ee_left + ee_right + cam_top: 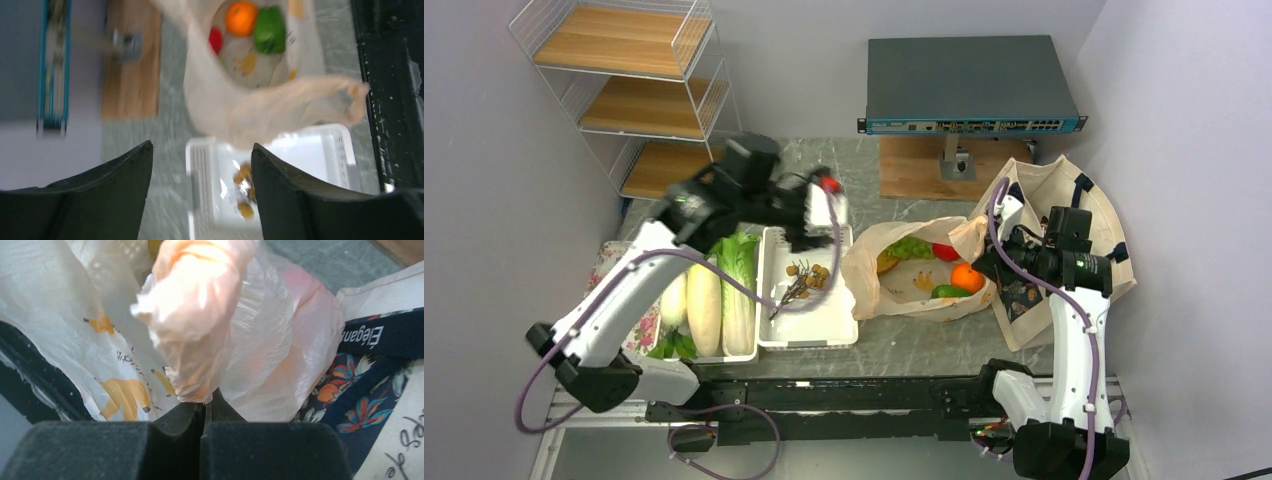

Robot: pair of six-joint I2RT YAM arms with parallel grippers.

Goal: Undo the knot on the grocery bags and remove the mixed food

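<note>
The peach-beige plastic bag (904, 290) lies open mid-table. It holds green grapes (910, 247), a red apple (944, 252), an orange (966, 277) and a green pepper (949, 292). My right gripper (982, 258) is shut on a bunched twist of the bag's rim (195, 315), jaws together (205, 396). The cream canvas tote (1074, 215) with navy straps (380, 335) stands just to the right of it. My left gripper (829, 215) is open and empty (200, 147), hovering over a white tray (824, 325) of brown nuts (809, 275). Cabbage (739, 255) and white radishes (704, 305) lie in a second tray.
A wire rack with wooden shelves (624, 90) stands at the back left. A grey network switch (969, 85) sits on a stand over a wooden board (919, 170) at the back. A floral cloth (609, 265) lies to the left of the trays.
</note>
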